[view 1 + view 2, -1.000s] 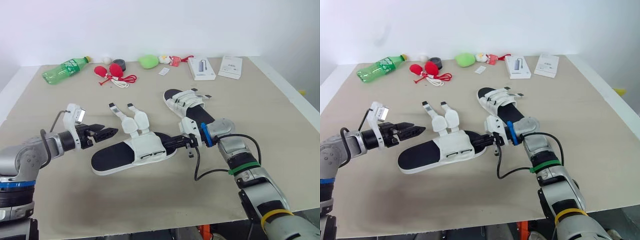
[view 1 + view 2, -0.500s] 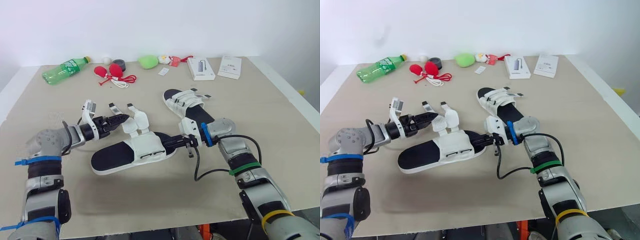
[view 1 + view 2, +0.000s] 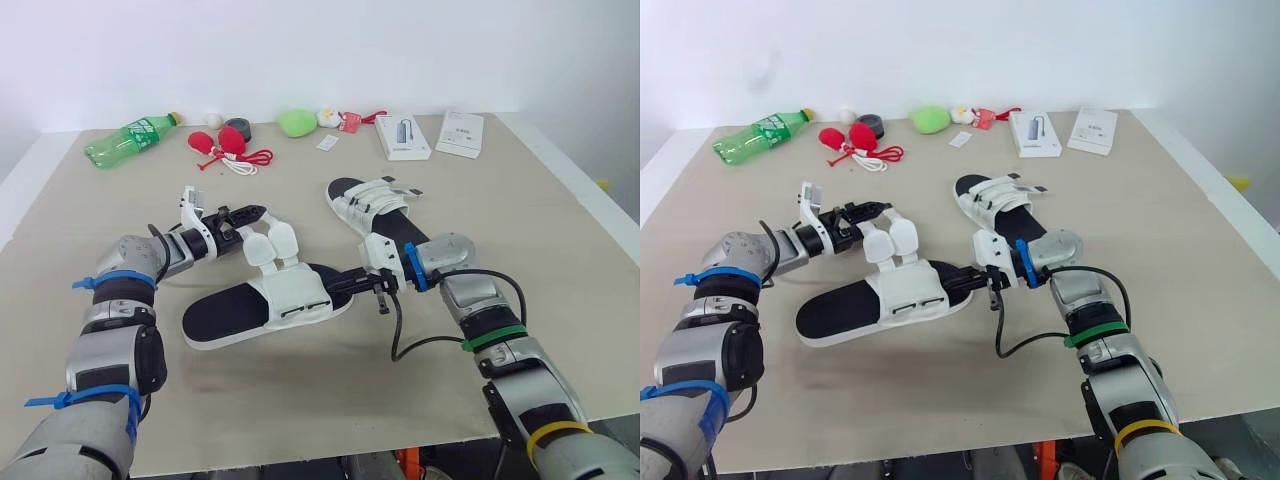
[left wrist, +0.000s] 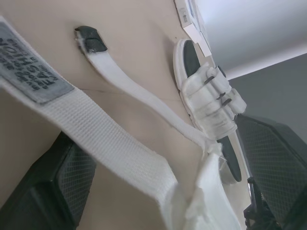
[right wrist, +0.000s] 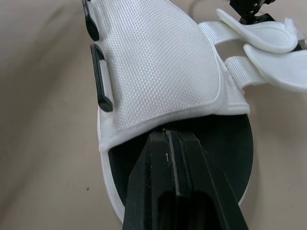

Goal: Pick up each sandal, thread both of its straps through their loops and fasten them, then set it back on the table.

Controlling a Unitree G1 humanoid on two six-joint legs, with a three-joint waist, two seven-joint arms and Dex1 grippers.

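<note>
Lying flat mid-worktop (image 3: pixel 560 250) — open sandal (image 3: pixel 270 300), both straps unthreaded. Left claw (image 3: pixel 255 211): fingers wide, one loose strap (image 4: pixel 110 155) of that sandal passing between them. Right claw (image 3: pixel 335 286): fingers pressed together, tips on the open sandal's black footbed. Fastened sandal (image 3: pixel 375 205) — farther back, to the right of the open one.

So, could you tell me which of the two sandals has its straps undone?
The nearer sandal: both its straps lie flung open and unthreaded, while those of the farther sandal are closed across its upper.
</note>
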